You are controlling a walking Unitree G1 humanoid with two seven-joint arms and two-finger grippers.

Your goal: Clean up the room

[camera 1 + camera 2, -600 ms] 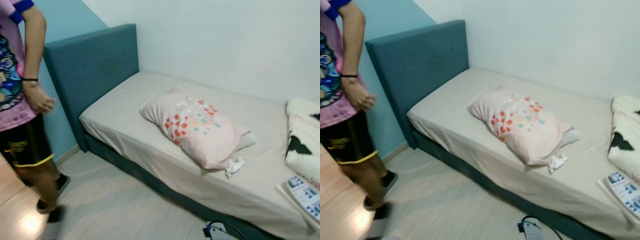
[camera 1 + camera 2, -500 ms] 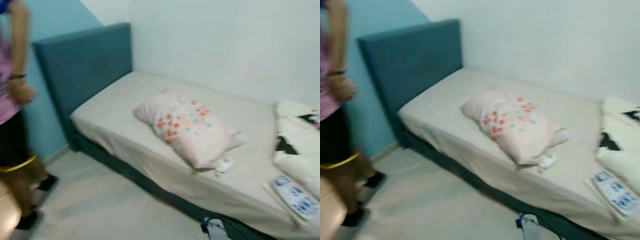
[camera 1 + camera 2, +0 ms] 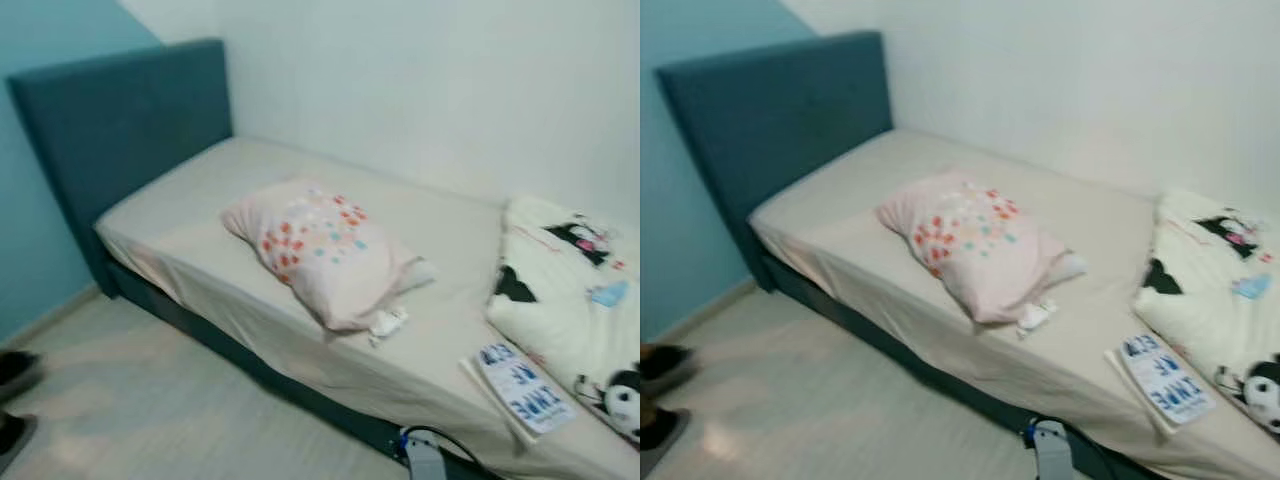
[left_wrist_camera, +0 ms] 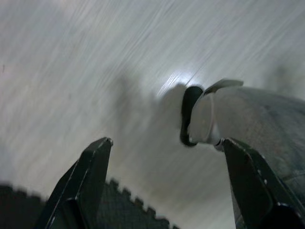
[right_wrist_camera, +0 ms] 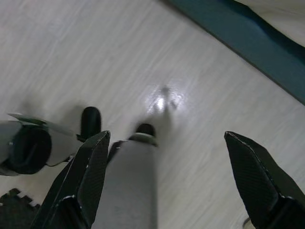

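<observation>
Teal upholstered bed running from upper left to lower right of the head views, beige fitted sheet on top. Pink pillow with coloured dots at centre frame, crumpled white tissue touching its lower right corner. Cartoon-print blanket bunched at right edge; blue-and-white booklet just beside it, near the mattress edge. Dark shoes at lower left on pale wood floor. Left gripper and right gripper both spread wide, empty, hanging over the floor.
</observation>
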